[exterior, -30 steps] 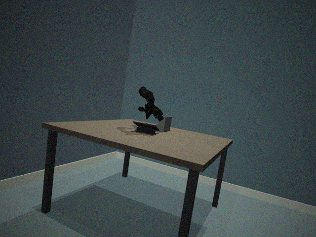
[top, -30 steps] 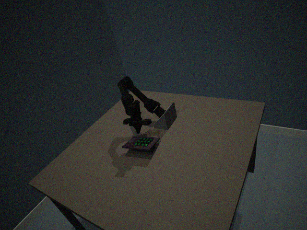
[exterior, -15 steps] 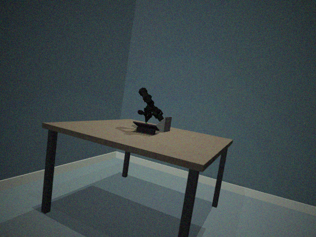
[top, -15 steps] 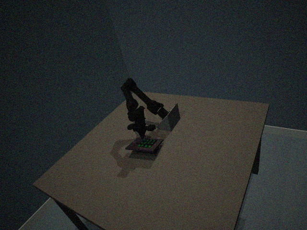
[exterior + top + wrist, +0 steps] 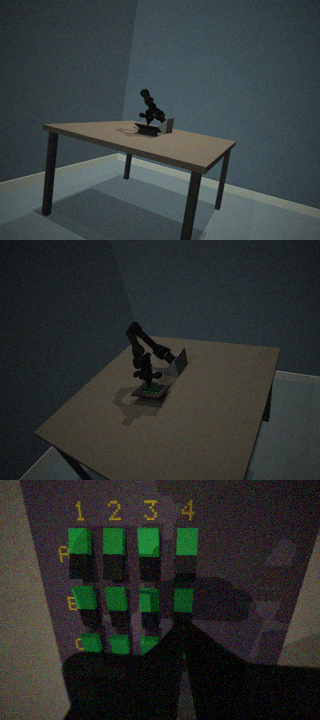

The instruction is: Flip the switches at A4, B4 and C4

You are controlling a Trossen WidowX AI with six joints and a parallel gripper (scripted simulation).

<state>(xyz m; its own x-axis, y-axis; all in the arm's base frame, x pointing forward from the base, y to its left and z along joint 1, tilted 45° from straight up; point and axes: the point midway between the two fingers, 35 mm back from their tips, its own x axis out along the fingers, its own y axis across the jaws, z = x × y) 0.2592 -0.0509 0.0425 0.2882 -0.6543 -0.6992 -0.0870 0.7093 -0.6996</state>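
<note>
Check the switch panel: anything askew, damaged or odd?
Nothing stands out. The panel sits square, its labels legible and its visible rockers intact. B3 looks angled like its neighbours. The shut gripper hides C4, so that one cannot be judged.

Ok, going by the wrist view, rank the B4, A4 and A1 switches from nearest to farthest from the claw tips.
1. B4 switch: just above the shut claw tips, column 4, middle row.
2. A4 switch: same column, one row up at the panel's far edge.
3. A1 switch: far row, opposite end, upper left.
</note>
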